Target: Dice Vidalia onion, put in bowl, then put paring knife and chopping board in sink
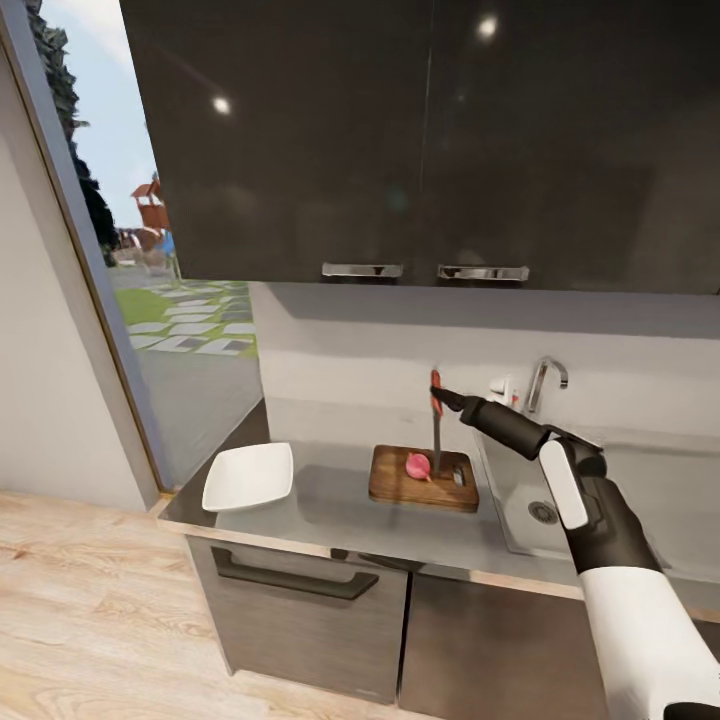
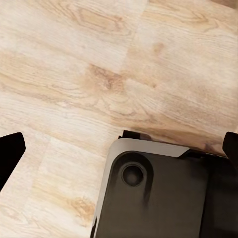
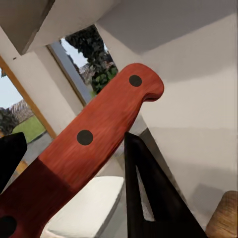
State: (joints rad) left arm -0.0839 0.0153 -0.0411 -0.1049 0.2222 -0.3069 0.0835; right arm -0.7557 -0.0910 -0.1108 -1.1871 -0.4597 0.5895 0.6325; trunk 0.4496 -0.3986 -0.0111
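Head cam: right gripper (image 1: 447, 397) clamps the paring knife (image 1: 436, 425) upright, tip down at the Vidalia onion (image 1: 418, 465) on the chopping board (image 1: 422, 478). Right wrist: red handle sits between the fingers (image 3: 148, 198). Left wrist: left gripper (image 2: 119, 148) spread over wooden floor (image 2: 74, 74).

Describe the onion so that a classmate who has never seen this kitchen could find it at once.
Find the long grey countertop under the dark wall cabinets, then the dark brown wooden chopping board left of the steel sink. On it lies the small round pinkish onion, the only rounded pink thing there.
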